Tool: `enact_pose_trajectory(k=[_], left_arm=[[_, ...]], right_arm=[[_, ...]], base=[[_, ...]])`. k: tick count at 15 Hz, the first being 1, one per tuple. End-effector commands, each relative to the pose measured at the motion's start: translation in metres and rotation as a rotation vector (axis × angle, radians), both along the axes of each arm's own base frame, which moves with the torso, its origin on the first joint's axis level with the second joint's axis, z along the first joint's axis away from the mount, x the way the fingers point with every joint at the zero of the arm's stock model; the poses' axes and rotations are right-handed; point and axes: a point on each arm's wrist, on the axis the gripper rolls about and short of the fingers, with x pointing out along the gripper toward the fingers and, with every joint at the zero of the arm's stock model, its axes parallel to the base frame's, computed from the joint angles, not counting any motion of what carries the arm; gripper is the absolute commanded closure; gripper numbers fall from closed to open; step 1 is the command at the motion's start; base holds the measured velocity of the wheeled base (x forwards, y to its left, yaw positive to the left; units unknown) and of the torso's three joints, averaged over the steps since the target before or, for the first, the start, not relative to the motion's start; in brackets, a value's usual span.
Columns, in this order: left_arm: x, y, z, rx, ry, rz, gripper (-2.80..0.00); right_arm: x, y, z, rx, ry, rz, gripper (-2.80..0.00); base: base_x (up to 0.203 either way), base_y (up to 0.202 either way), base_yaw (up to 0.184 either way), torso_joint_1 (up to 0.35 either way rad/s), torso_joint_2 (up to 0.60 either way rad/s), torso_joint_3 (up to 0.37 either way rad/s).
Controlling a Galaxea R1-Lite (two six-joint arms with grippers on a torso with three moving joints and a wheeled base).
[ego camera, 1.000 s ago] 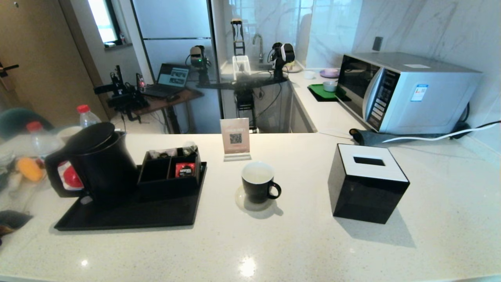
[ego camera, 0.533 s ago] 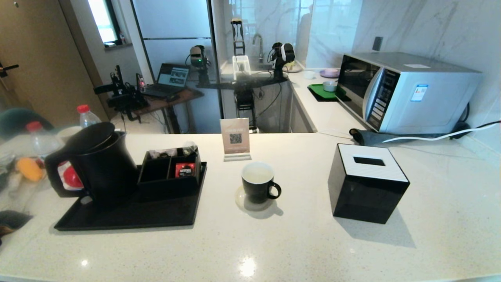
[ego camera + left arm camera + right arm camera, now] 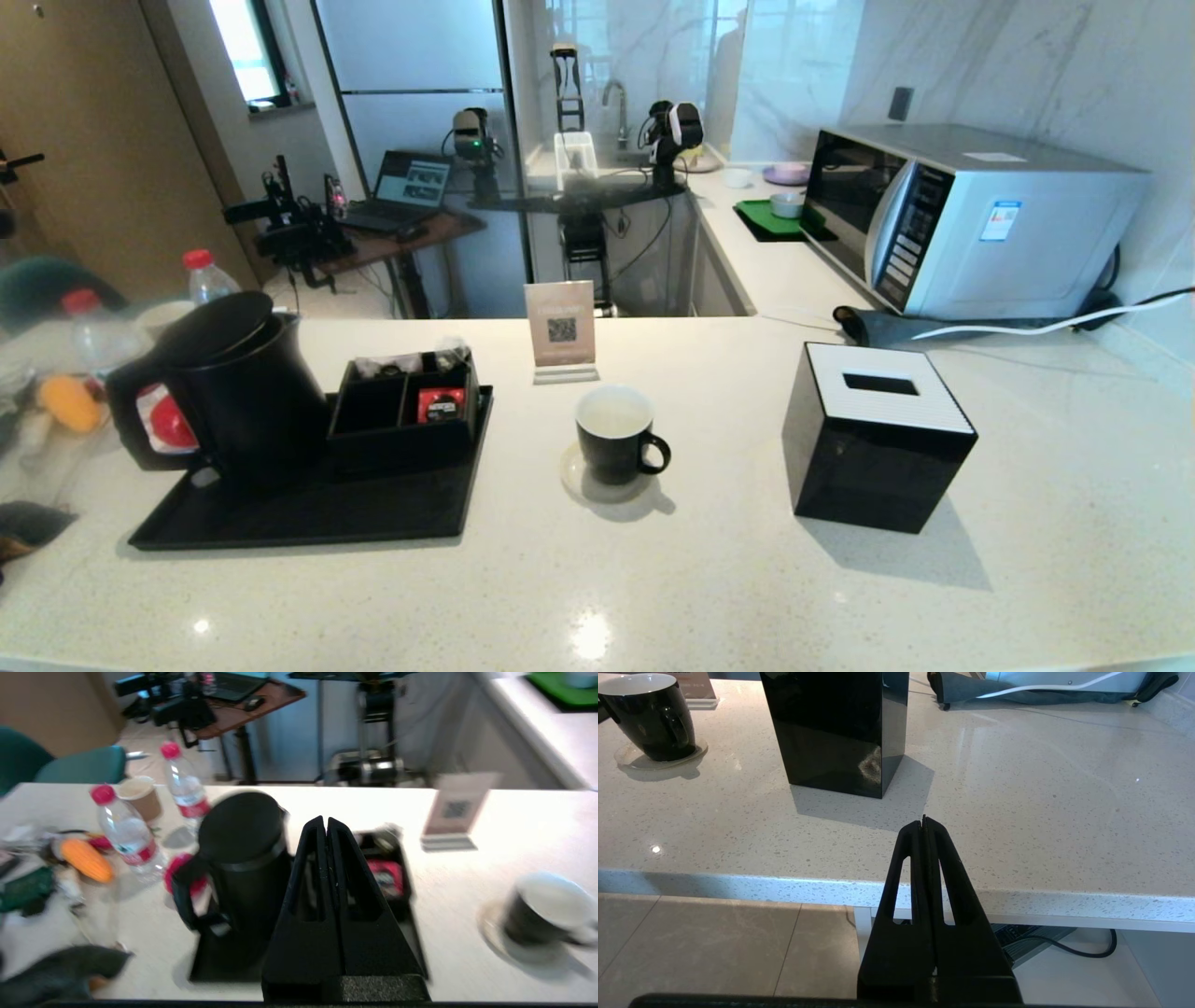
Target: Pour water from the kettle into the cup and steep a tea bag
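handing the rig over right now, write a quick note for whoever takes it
Left gripper: shut, empty, above the counter short of the kettle.
Right gripper: shut, empty, parked at the counter's near edge, by the tissue box.
Kettle stands upright, lid on, on the black tray. Cup sits on its saucer, mid-counter.
Done: nothing visible.
Left: grasp kettle, pour, steep tea bag.

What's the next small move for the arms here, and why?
Probably open the left claw and move it toward the kettle handle. The claw is shut and empty, the kettle sits untouched on its tray, and the cup shows no water. The right claw hangs shut, off the counter edge.
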Motion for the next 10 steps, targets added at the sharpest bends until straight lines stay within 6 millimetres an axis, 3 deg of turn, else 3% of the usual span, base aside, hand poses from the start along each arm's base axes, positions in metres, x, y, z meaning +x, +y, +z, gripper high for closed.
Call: enact_pose_trajectory(k=[1,6,10], left_arm=[[0.076,0.015,0.003,0.018,0.106,0.07,0.0],[0.168,0.053,0.004,0.068,0.152,0.157,0.0],[0.214,0.08,-0.012,0.123,0.208,0.195,0.0]], right_arm=[[0.0,0.0,0.0,-0.001,0.001,0.002,0.0],[0.0,0.0,0.0,-0.001,0.001,0.002,0.0],[0.0,0.0,0.0,-0.001,0.001,0.002,0.0]], base=[[0.0,0.0,0.0,0.0,0.0,0.0],[0.0,0.0,0.0,0.0,0.0,0.0],[0.0,0.0,0.0,0.0,0.0,0.0]])
